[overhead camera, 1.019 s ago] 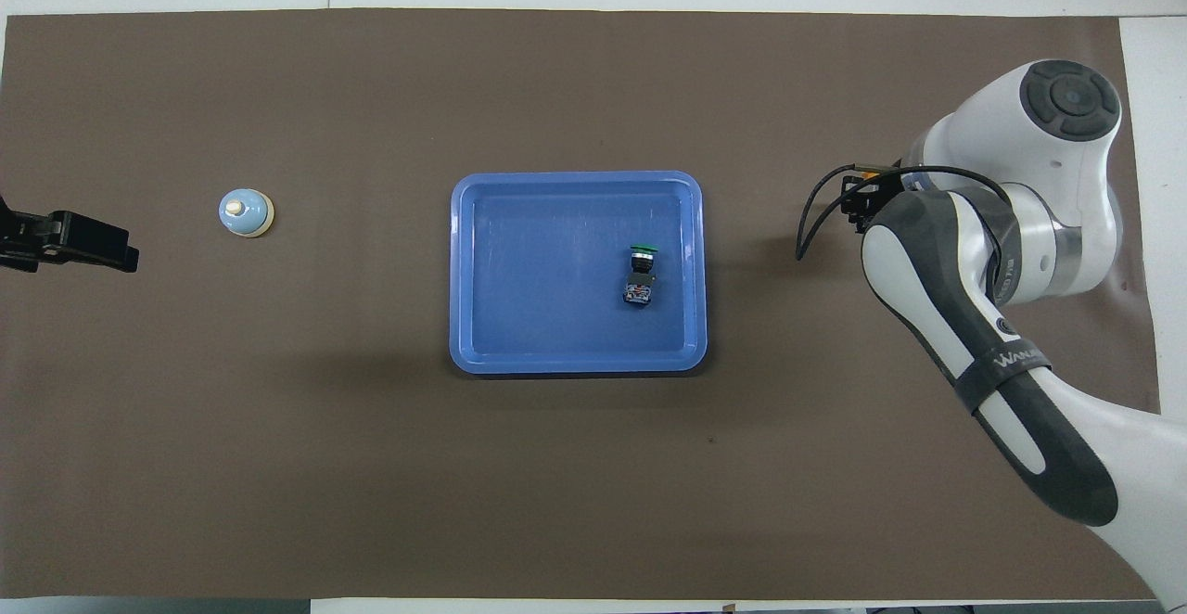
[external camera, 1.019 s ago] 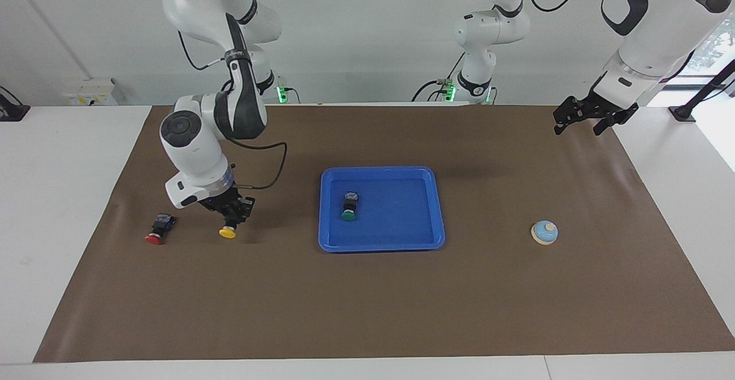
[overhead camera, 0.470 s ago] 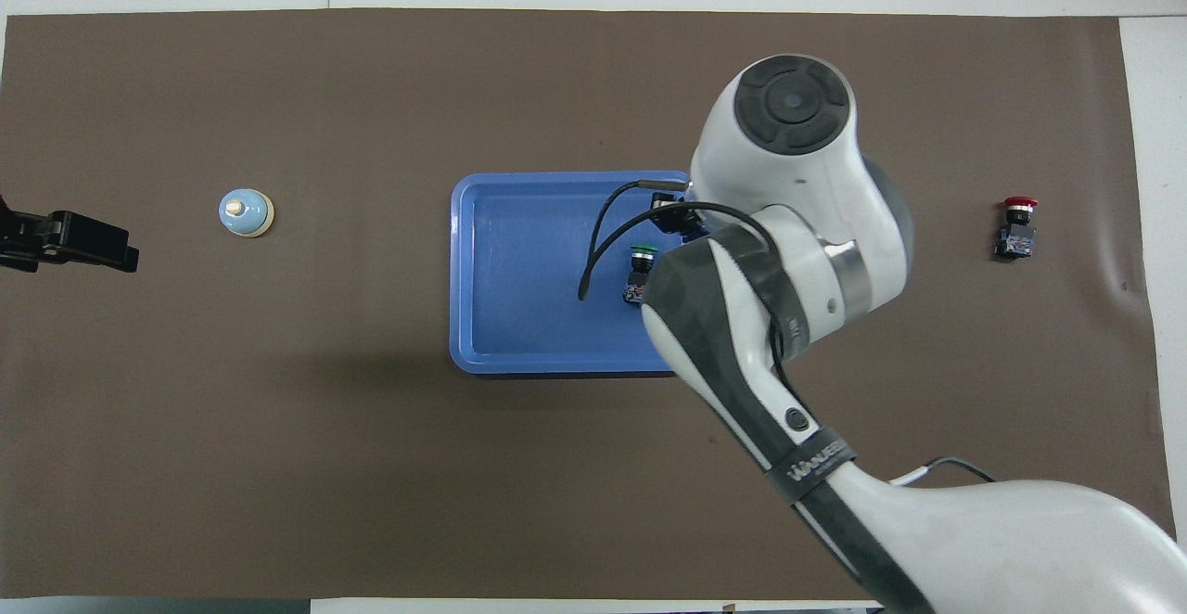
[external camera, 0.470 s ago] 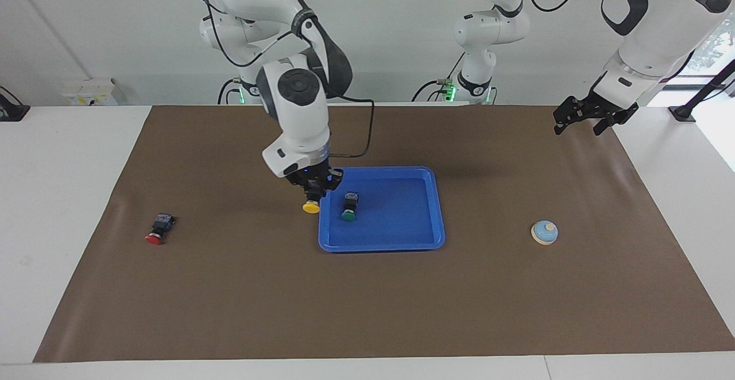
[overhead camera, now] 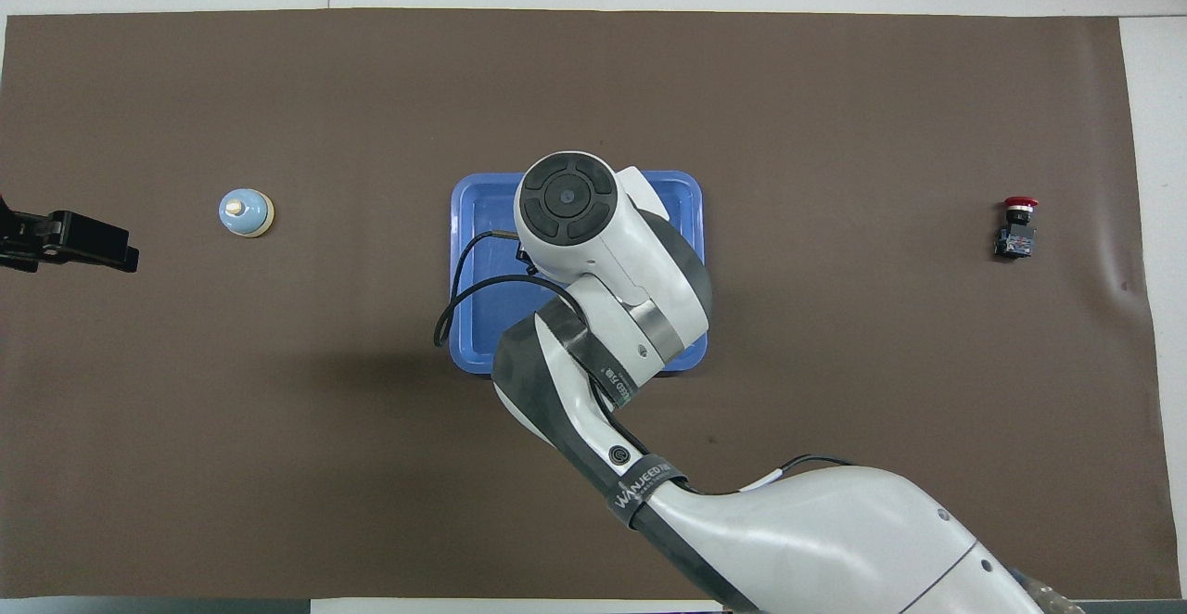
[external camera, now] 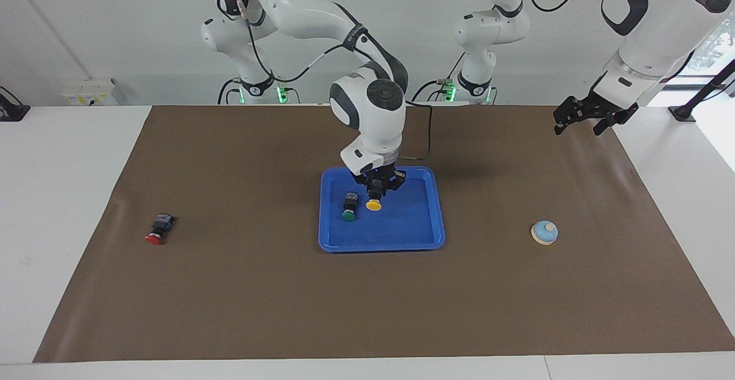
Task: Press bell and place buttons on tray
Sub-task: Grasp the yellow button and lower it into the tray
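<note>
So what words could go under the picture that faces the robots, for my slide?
Right pincer holds the yellow button over the blue tray beside the green button; red button and bell wait.

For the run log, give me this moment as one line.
right gripper: holds yellow button over tray | green button: in tray | red button: on mat | left gripper: waits | bell: untouched

White wall (external camera: 115,24), brown-covered table (external camera: 367,311)
</note>
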Robot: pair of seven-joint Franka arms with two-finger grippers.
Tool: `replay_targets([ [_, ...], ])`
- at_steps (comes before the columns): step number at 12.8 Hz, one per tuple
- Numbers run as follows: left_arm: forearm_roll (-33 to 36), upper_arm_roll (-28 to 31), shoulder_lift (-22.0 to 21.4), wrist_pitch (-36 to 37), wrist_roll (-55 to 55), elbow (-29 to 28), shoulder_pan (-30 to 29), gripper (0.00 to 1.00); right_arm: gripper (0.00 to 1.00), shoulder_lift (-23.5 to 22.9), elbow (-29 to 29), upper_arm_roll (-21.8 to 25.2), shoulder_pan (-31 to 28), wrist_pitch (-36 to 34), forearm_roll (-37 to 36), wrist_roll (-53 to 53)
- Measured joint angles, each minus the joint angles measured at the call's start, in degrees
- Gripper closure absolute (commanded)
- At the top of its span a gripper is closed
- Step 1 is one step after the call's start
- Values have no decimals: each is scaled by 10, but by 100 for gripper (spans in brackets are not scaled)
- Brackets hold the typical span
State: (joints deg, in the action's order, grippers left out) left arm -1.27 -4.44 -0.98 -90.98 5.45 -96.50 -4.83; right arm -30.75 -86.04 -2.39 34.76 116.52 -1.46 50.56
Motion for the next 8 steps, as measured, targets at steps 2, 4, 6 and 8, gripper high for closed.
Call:
replay_targets([
  [2, 0, 0, 0, 0, 0, 0, 0, 0, 100, -15, -18, 0, 9, 34, 0, 0],
  [4, 0, 0, 0, 0, 0, 0, 0, 0, 100, -19, -50, 0, 14, 70, 0, 0],
  [6, 0, 0, 0, 0, 0, 0, 0, 0, 100, -17, -75, 0, 14, 103, -1, 0],
  [8, 0, 0, 0, 0, 0, 0, 0, 0, 0, -9, -86, 0, 16, 104, -1, 3],
])
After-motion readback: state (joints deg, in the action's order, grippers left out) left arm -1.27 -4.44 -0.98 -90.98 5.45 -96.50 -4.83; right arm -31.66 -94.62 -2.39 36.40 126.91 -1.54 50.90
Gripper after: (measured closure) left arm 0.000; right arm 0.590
